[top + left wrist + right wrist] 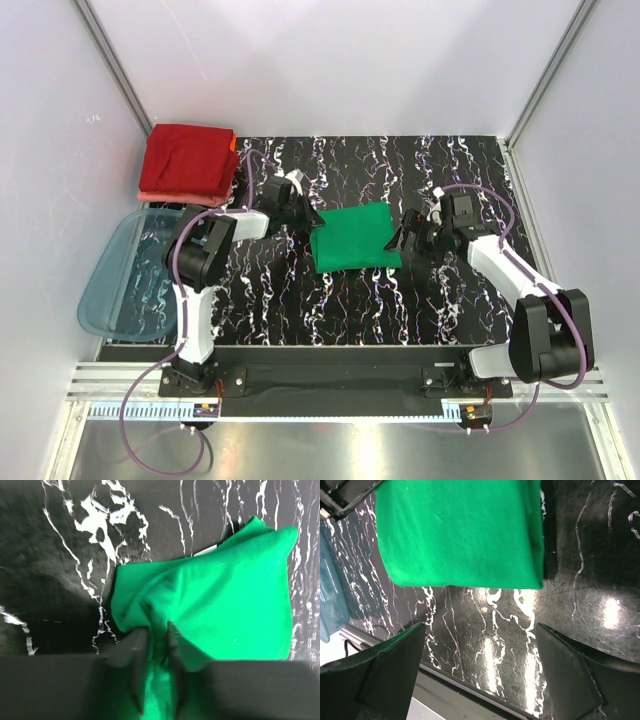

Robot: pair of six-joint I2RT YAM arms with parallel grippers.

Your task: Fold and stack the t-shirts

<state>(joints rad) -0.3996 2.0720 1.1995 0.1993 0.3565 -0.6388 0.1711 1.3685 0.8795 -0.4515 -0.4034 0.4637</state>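
Observation:
A bright green t-shirt (355, 237), folded into a rough square, lies on the black marbled table (400, 300) at the middle. My left gripper (309, 217) is shut on the green shirt's left edge; in the left wrist view the fingers (137, 652) pinch a fold of green cloth (220, 595). My right gripper (403, 240) is open and empty just right of the shirt; the shirt (460, 532) lies beyond its spread fingers (395, 665). A stack of dark red folded shirts (187, 160) over a salmon-pink one (165, 197) sits at the back left.
A translucent blue plastic tub (125, 280) lies at the table's left edge, also seen in the right wrist view (330, 600). White walls close the back and sides. The table's front edge (470, 685) runs well in front of the right gripper.

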